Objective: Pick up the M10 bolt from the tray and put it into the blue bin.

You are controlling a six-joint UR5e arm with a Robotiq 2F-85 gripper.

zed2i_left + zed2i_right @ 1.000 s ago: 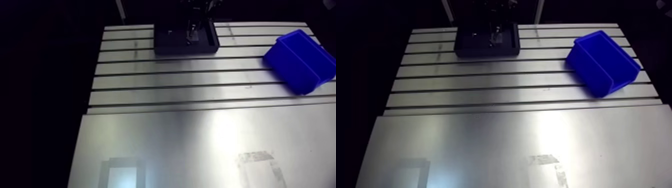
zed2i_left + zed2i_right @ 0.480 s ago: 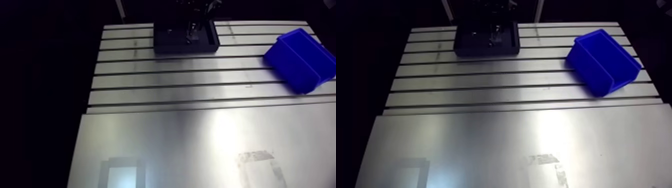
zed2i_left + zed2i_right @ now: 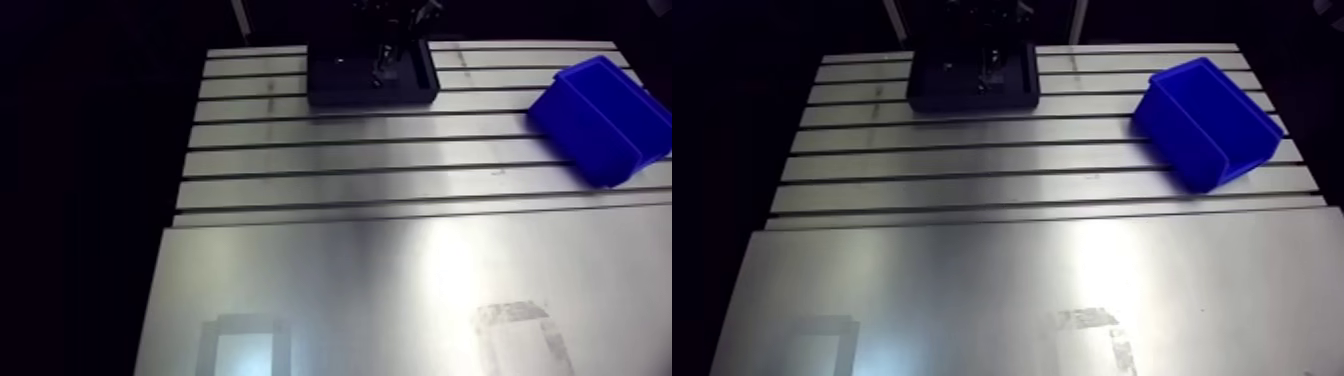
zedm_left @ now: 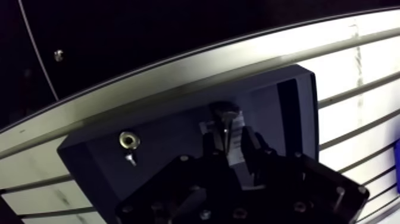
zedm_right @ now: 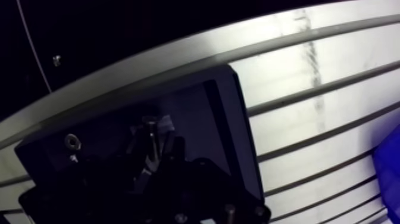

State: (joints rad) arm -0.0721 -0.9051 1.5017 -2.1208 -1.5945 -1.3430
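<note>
Wrist view: bolt (image 4: pixel 226 123) upright in tray (image 4: pixel 172 128), far edge of surface (image 3: pixel 400 270), within my pincer (image 4: pixel 228 142); clenched or released, cannot tell. Centre on shank, squeeze firmly, lift straight, then right to bin (image 3: pixel 600 120).

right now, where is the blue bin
In the arm view the blue bin sits on the slotted table near its right edge, well apart from the black tray at the far edge.
</note>
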